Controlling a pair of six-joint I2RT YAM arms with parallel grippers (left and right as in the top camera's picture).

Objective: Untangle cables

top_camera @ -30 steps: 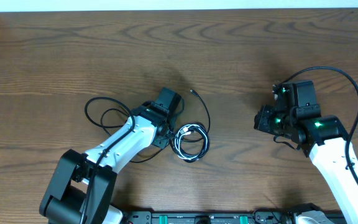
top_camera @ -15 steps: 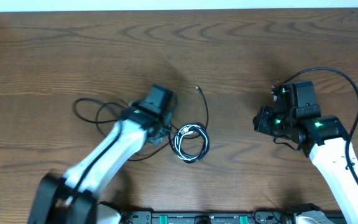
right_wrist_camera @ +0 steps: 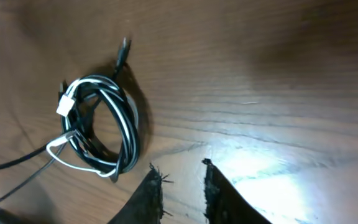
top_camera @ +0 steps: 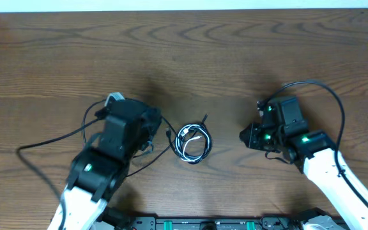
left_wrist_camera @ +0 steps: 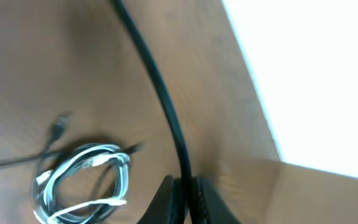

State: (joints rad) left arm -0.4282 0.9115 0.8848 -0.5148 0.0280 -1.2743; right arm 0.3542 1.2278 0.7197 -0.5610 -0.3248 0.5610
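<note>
Left wrist view: the left fingers (left_wrist_camera: 164, 200) are pressed together on a black cable (left_wrist_camera: 160, 93), pinching it at the bottom edge of the picture. From there it runs up across the table (left_wrist_camera: 42, 50) and out at the top. To the left lies the coil (left_wrist_camera: 82, 180), black and white cables looped together flat on the wood. A thin black strand leaves it toward the left edge, and a small plug (left_wrist_camera: 58, 127) sits just above it (the picture is blurred, so its shape is unclear).

Right wrist view: the right fingers (right_wrist_camera: 148, 196) stand a little apart with only bare wood showing between them, and they grip nothing. The coil is up and to the left of them, near but not touching. A white plug end (right_wrist_camera: 65, 106) lies on its left side, and a black plug points away from its upper edge. Two thin strands, both black, trail off toward the lower left.

Overhead view: the coil rests near the middle of the table, between the two arms. The left arm (top_camera: 117, 137) is just to its left, and its fingers cannot be made out from here. The right fingers point at the coil from the right with a gap of table between them. A long black cable sweeps from the left arm out toward the table's left side.
</note>
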